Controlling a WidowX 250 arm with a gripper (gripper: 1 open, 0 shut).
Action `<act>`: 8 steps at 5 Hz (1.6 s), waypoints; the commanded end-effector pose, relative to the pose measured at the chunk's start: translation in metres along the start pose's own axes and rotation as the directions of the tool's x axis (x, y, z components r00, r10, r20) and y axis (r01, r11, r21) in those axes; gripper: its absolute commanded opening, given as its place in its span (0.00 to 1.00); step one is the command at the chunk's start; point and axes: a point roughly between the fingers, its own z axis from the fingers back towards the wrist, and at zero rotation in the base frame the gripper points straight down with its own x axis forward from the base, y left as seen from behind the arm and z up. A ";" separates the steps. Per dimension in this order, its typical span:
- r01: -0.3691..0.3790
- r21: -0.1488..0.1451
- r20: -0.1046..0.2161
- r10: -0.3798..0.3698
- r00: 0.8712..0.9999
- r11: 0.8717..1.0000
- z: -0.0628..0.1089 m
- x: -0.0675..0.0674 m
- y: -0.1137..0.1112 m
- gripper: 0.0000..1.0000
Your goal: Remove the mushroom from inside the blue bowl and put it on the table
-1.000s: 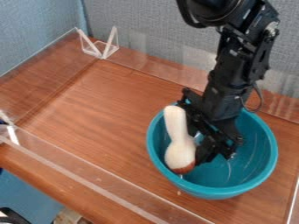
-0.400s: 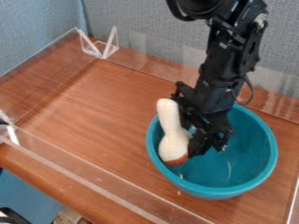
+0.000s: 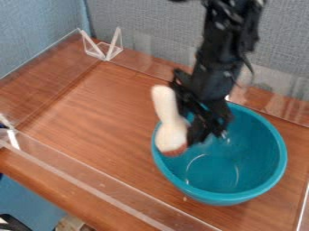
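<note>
Mushroom [image 3: 167, 119] higher, at bowl's [image 3: 227, 161] left rim

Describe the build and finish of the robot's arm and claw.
The arm is black, built of chunky, angular segments with rounded joint housings near the top. The claw is dark too, with a knobbly, irregular outline. Small paler patches show here and there on both. Motion blur hides finer details, and I can't make out any lettering.

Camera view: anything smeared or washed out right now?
Camera view: the claw and arm are motion-blurred, the mushroom softly smeared; the bowl's rim looks sharper; pale glare streaks the near-left edge of the table.
</note>
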 end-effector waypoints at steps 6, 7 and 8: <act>-0.214 -0.019 0.021 0.215 0.976 0.977 -0.048 -0.081 0.114 0.00; -0.204 -0.019 0.019 0.205 0.979 0.979 -0.060 -0.075 0.116 0.00; -0.204 -0.023 0.028 0.205 0.978 0.979 -0.061 -0.075 0.116 0.00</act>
